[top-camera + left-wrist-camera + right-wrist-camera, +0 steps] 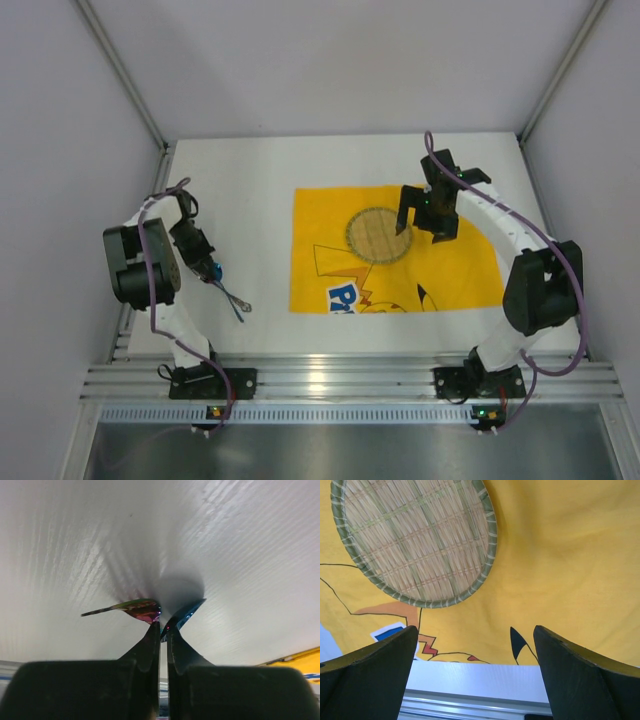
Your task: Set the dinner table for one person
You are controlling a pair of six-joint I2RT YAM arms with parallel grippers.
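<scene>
The left end effector pinches narrowly on iridescent cutlery touching the white desk, which lies beneath both arms, long axis left to right along its near aluminium rail. The right end effector gapes wide above a yellow placemat bearing a round woven tray.

Top view: bright, even, diffuse light, no hard shadows on the white counter; glare patch on the alu rail. L wrist cam: soft dark shadow pools just past my left claw, and the utensil at its tips glints iridescent. R wrist cam: woven tray sharp, my right claw dark w/ soft edges.
</scene>
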